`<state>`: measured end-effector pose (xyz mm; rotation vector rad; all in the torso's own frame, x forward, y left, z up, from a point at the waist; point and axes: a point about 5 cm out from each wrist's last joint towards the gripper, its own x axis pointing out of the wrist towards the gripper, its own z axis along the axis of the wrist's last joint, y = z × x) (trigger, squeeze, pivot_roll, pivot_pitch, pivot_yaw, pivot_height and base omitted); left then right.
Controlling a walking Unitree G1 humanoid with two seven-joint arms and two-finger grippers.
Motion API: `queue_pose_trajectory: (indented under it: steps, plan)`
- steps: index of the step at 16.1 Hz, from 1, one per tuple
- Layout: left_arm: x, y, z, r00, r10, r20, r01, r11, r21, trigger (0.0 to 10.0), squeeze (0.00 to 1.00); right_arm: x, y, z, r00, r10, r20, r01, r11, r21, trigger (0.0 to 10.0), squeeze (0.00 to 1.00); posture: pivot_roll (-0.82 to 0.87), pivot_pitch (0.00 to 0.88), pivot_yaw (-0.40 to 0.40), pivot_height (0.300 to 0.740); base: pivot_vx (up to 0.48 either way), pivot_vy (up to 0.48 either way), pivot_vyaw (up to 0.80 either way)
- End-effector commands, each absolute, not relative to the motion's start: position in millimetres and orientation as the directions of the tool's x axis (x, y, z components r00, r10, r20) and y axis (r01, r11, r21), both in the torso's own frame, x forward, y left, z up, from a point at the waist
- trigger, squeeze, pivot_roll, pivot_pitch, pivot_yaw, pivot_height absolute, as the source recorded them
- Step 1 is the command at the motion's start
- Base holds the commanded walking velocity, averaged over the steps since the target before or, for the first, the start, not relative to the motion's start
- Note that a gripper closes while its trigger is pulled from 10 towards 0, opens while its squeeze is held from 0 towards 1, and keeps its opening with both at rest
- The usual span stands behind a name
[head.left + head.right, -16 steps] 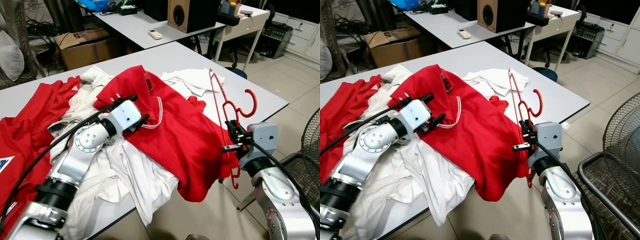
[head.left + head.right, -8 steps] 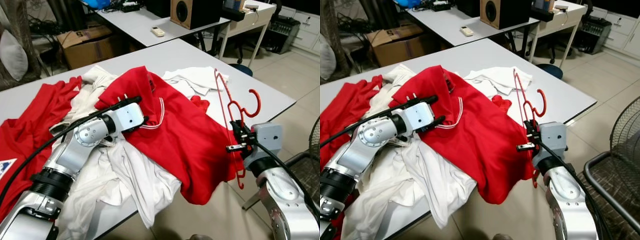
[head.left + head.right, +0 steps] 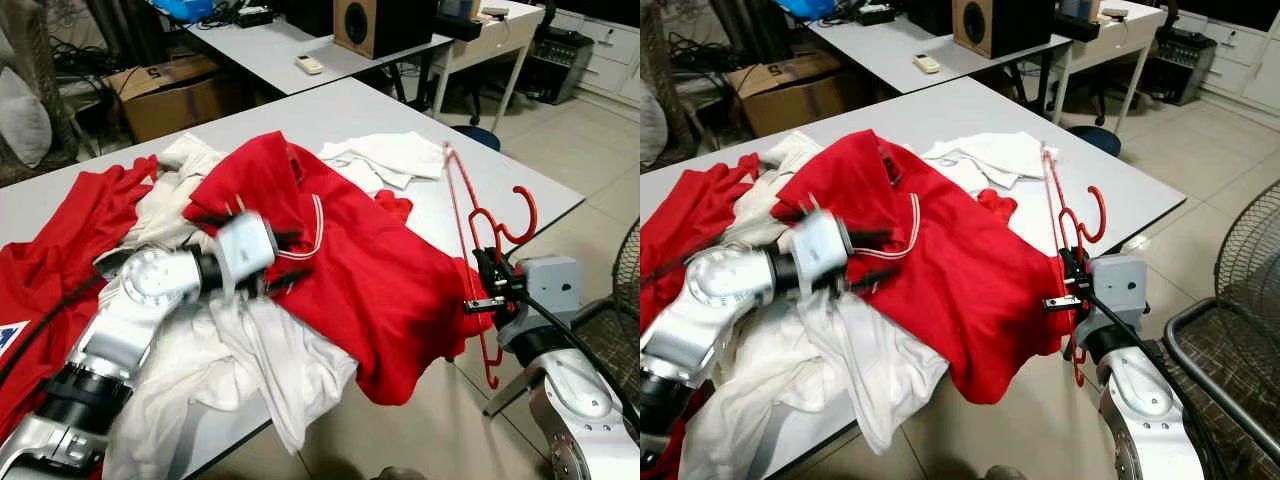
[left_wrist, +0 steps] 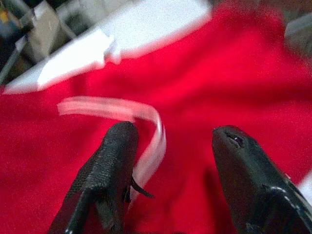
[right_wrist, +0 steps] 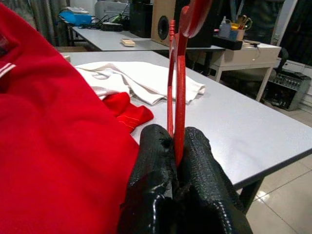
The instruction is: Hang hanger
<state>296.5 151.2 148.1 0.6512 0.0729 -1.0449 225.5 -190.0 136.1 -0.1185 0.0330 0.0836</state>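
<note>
A red wire hanger (image 3: pixel 480 235) stands upright at the table's near right edge, its hook (image 3: pixel 520 212) pointing right. My right gripper (image 3: pixel 487 287) is shut on the hanger's bars (image 5: pixel 176 92). A red polo shirt (image 3: pixel 350 270) with a white-striped collar (image 3: pixel 315 218) lies on the grey table (image 3: pixel 400 115), one side draped over the table's near edge. My left gripper (image 3: pixel 285 262) is open over the collar, blurred by motion; its fingers (image 4: pixel 109 170) straddle the collar's white stripe (image 4: pixel 146 122).
White garments (image 3: pixel 250 360) and another red garment (image 3: pixel 70 240) are piled on the table's left half. A white shirt (image 3: pixel 395 158) lies behind the hanger. A fan guard (image 3: pixel 1250 250) and a dark chair frame (image 3: pixel 1220 370) stand to the right. A second table (image 3: pixel 300 50) holds a speaker.
My right gripper has carried the hanger a little rightward and away from the table edge. My left gripper has shifted lower and toward me along the collar and is now blurred.
</note>
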Motion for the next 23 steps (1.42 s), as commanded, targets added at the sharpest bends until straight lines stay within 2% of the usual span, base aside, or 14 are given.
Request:
queue_pose_trajectory:
  steps: [1,3,6,7,9,13,18,23]
  plan:
    - [300,155,147,0.542,-0.742,-0.395,0.801,0.313,0.51,10.0,0.0,227,-192,139,0.996,0.08,-0.03,-0.083,0.99,-0.113,10.0,0.0,-0.25,0.0,0.062,0.74,0.0,0.0,0.0]
    - [312,152,146,0.627,-0.686,-0.369,0.714,0.315,0.625,10.0,0.0,230,-189,139,0.997,0.08,-0.024,-0.082,0.991,-0.108,10.0,0.0,-0.25,0.0,0.064,0.74,0.0,0.0,0.0]
    - [316,152,145,0.662,-0.65,-0.374,0.683,0.319,0.657,10.0,0.0,230,-188,140,0.997,0.079,-0.017,-0.08,0.992,-0.102,10.0,0.0,-0.25,0.0,0.069,0.74,0.0,0.0,0.0]
    - [316,151,145,0.658,-0.655,-0.372,0.684,0.313,0.659,9.1,0.0,231,-187,139,0.997,0.079,-0.018,-0.081,0.991,-0.103,10.0,0.0,-0.24,0.0,0.065,0.74,0.0,0.0,0.0]
    - [315,149,144,0.629,-0.689,-0.36,0.701,0.302,0.646,0.0,0.0,232,-186,140,0.997,0.081,-0.015,-0.082,0.991,-0.106,10.0,0.0,-0.25,0.0,0.065,0.74,0.0,0.0,0.0]
    - [310,142,138,0.572,-0.727,-0.38,0.754,0.283,0.593,0.0,0.0,230,-190,141,0.998,0.065,-0.01,-0.066,0.992,-0.11,10.0,0.0,-0.25,0.0,0.074,0.74,0.0,0.0,0.0]
    - [316,148,143,0.584,-0.711,-0.392,0.746,0.28,0.604,0.0,0.0,238,-187,143,0.998,0.07,0.007,-0.069,0.992,-0.107,10.0,0.0,-0.21,0.0,0.082,0.74,0.0,0.0,0.0]
    - [309,150,143,0.56,-0.721,-0.409,0.767,0.263,0.586,0.0,0.0,236,-187,146,0.997,0.068,0.019,-0.066,0.991,-0.113,10.0,0.0,-0.21,0.0,0.076,0.74,0.0,0.0,0.0]
